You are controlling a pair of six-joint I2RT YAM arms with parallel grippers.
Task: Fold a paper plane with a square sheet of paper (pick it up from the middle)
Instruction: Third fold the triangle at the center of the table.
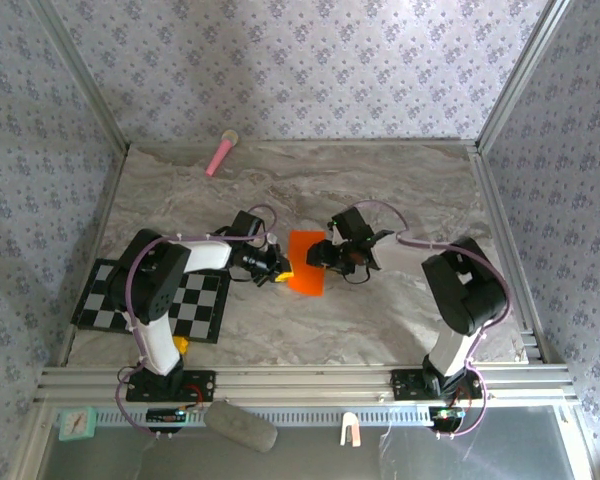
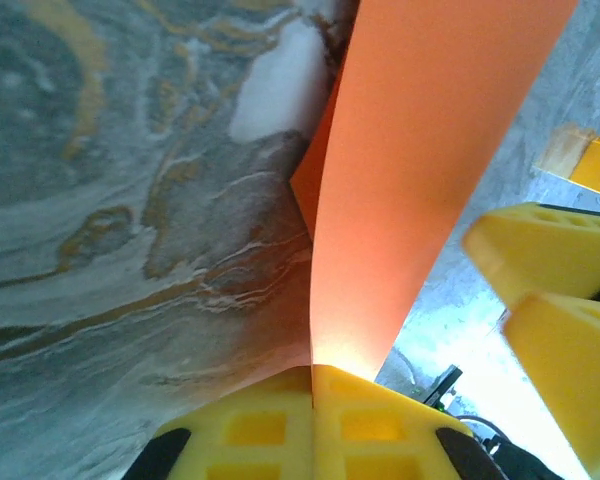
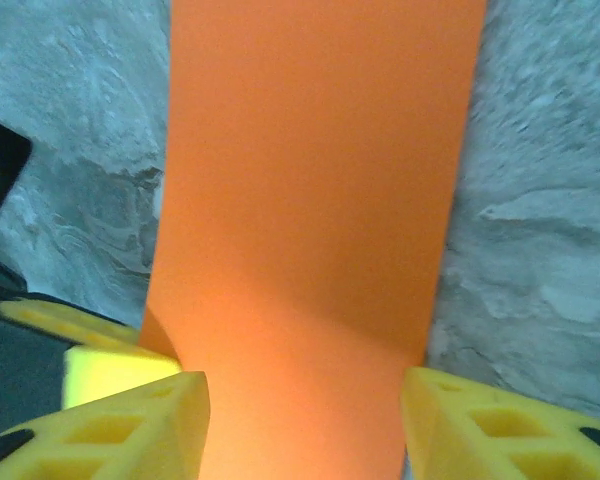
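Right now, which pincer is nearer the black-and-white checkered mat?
Left. The left pincer sits close beside the checkered mat; the right pincer is farther, beyond the orange paper sheet.

Both arms share one build. The left arm (image 1: pixel 165 285) and right arm (image 1: pixel 465 290) have rounded white link shells between bulky black joint housings. A pale lilac cable (image 1: pixel 132 295) loops along each arm behind its tool. The left tool (image 1: pixel 276 267) and right tool (image 1: pixel 322 256) have dark, compact bodies. Seen from the wrists, their fingers (image 2: pixel 250 430) are bright yellow moulded blocks with square recessed pockets, and black mounts sit at their outer corners. The right tool's fingers (image 3: pixel 130 430) have the same yellow, pocketed form.
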